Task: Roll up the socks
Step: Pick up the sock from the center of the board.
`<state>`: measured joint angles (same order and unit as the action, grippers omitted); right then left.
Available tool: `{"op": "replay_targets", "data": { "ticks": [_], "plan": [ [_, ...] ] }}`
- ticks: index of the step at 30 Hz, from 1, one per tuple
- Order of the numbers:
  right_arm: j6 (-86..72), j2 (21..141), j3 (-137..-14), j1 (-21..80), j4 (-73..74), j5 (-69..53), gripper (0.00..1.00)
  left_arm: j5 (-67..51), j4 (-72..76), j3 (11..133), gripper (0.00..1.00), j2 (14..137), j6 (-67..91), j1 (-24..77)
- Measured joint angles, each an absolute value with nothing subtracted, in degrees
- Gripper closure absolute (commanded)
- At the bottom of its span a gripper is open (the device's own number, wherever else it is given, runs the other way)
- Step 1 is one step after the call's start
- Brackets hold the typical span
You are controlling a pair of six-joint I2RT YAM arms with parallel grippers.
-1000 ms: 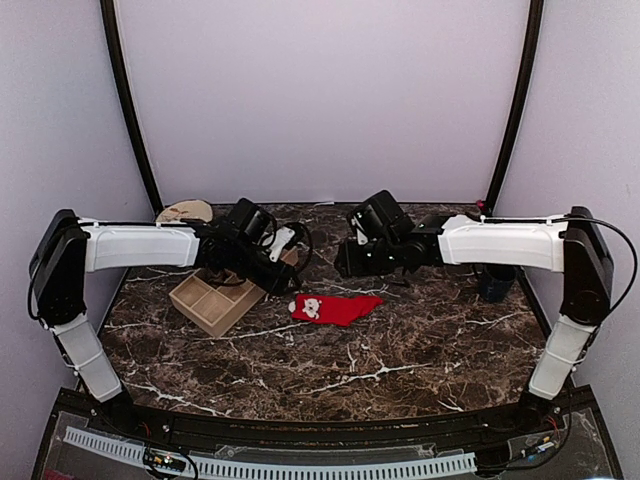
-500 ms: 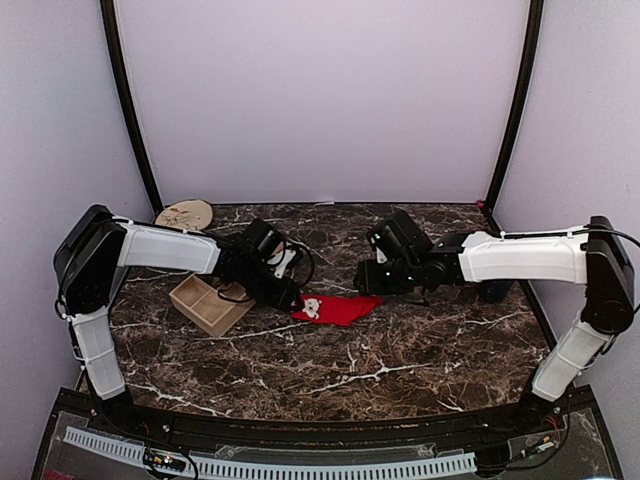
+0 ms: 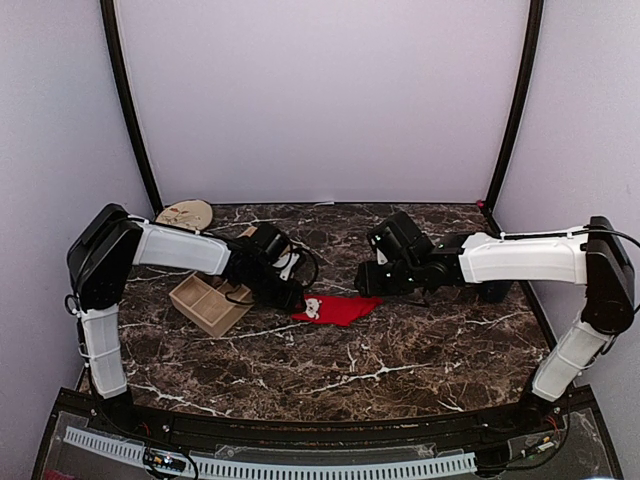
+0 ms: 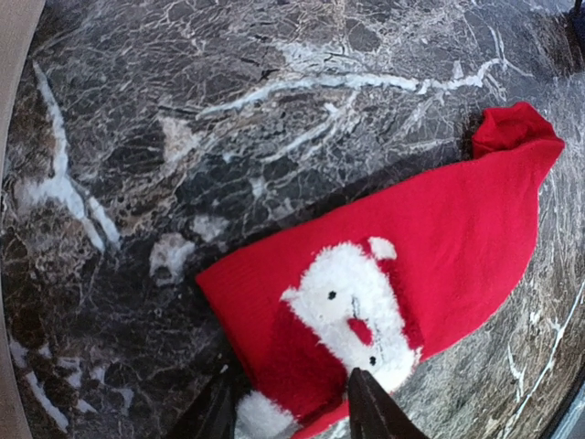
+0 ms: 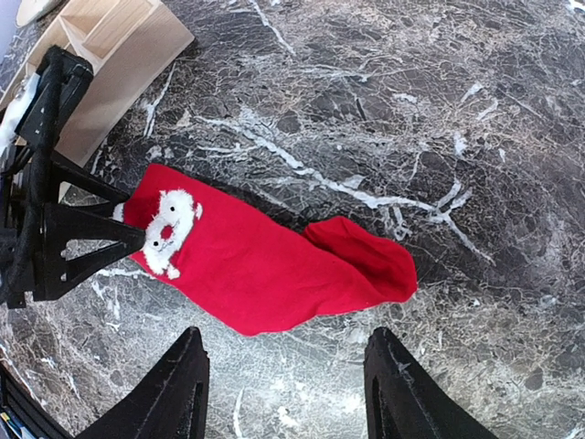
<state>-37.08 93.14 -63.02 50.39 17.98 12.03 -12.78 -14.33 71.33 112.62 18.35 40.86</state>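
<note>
The red sock (image 3: 337, 309) lies flat on the marble table, its white Santa-face patch (image 4: 352, 302) near the cuff and the toe folded over (image 5: 366, 261). My left gripper (image 4: 292, 416) is open and low, its two fingers straddling the cuff end of the sock; it shows in the top view (image 3: 297, 300) and the right wrist view (image 5: 132, 219). My right gripper (image 5: 291, 389) is open and empty, hovering over bare table just beside the sock's long edge, near the toe end (image 3: 372, 285). The tan-brown sock is not in view.
A wooden compartment tray (image 3: 205, 303) stands left of the sock, under the left arm, and also shows in the right wrist view (image 5: 110, 55). A round wooden disc (image 3: 185, 213) lies at the back left. A dark object (image 3: 495, 288) sits behind the right arm.
Both arms have moved closer to the red sock. The left gripper came down to the cuff end; the right gripper shifted toward the toe end.
</note>
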Motion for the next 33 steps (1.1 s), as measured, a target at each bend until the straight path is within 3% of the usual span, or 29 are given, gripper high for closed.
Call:
{"op": "replay_targets", "data": {
  "ticks": [2,4,6,20,33],
  "plan": [
    [-36.95,93.14,-63.02,50.37,17.96,12.01,0.45,-12.91,-14.20,71.72,0.71,112.99,18.81,40.91],
    [-36.93,93.14,-63.02,50.37,17.93,11.86,0.45,-13.30,-13.76,72.10,0.90,113.43,19.22,40.95],
    [-36.91,93.14,-63.02,50.39,17.91,11.79,0.45,-14.39,-13.23,72.40,1.00,114.30,19.88,40.95],
    [-37.91,92.53,-58.63,49.98,16.99,12.64,0.46,-16.32,-9.30,73.56,1.00,113.25,16.01,41.06],
    [-39.57,88.12,-55.86,45.65,14.72,13.58,0.46,-14.33,13.63,68.58,1.00,94.21,-12.36,47.77]
  ]
}}
